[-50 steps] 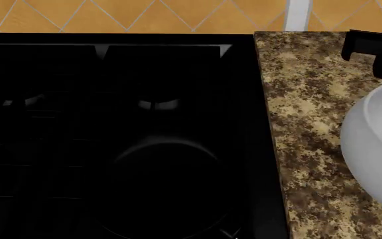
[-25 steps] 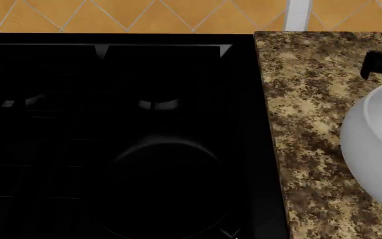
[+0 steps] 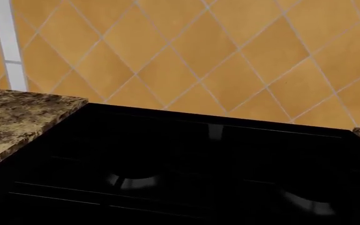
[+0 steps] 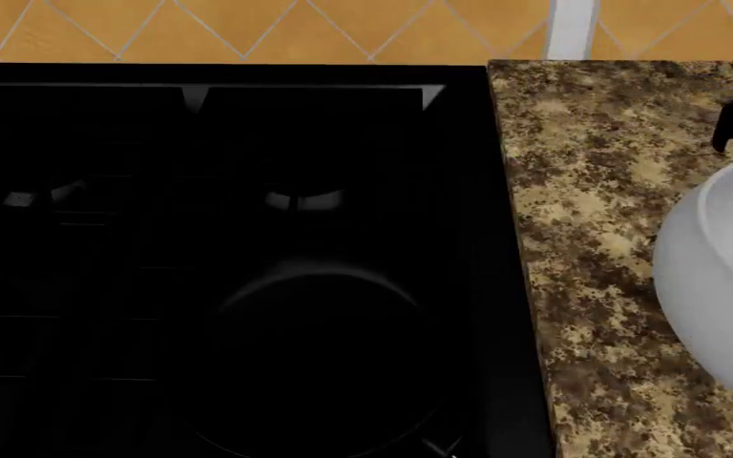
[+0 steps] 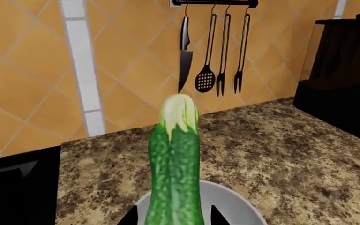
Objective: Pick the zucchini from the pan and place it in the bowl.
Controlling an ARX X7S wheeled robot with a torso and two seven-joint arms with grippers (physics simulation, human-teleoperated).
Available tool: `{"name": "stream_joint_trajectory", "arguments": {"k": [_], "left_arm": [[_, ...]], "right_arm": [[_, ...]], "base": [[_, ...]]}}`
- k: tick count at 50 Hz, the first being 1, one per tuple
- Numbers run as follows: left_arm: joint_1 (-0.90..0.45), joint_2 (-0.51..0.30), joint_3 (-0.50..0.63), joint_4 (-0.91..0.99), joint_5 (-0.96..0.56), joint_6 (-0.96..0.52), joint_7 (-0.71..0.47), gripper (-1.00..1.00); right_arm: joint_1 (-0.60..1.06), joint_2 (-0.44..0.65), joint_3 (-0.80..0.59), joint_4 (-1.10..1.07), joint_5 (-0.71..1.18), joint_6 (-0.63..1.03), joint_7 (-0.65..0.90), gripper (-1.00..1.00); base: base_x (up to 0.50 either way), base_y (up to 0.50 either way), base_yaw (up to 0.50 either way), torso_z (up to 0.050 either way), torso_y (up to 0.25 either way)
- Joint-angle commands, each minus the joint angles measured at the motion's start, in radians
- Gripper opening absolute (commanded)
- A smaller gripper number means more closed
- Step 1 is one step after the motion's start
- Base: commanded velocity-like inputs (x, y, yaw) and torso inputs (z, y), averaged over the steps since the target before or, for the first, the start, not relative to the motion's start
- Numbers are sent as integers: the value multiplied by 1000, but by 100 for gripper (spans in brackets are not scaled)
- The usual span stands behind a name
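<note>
The right gripper (image 5: 171, 218) grips the zucchini (image 5: 175, 173) above the bowl (image 5: 230, 201), which sits at three o'clock on the counter (image 4: 596, 239). Risk: let go off-centre and it clips the rim, tumbling out. Left gripper isn't visible.

The right arm's black claw (image 5: 172, 216) is closed on the speckled bright green zucchini (image 5: 175, 173), one fingertip (image 5: 131, 217) on each side. In the head view it shows only at the far right edge. The left claw is out of sight.
</note>
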Motion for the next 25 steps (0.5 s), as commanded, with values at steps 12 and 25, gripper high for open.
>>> {"name": "stream_joint_trajectory", "arguments": {"k": [12, 25], "left_arm": [[10, 0, 6, -16, -1, 20, 1, 100], [10, -1, 12, -27, 0, 29, 1, 100]], "right_arm": [[-13, 5, -14, 31, -81, 14, -24, -100], [-19, -15, -29, 72, -144, 10, -52, -100]], "base": [[0, 0, 0, 0, 0], [0, 0, 0, 0, 0]]}}
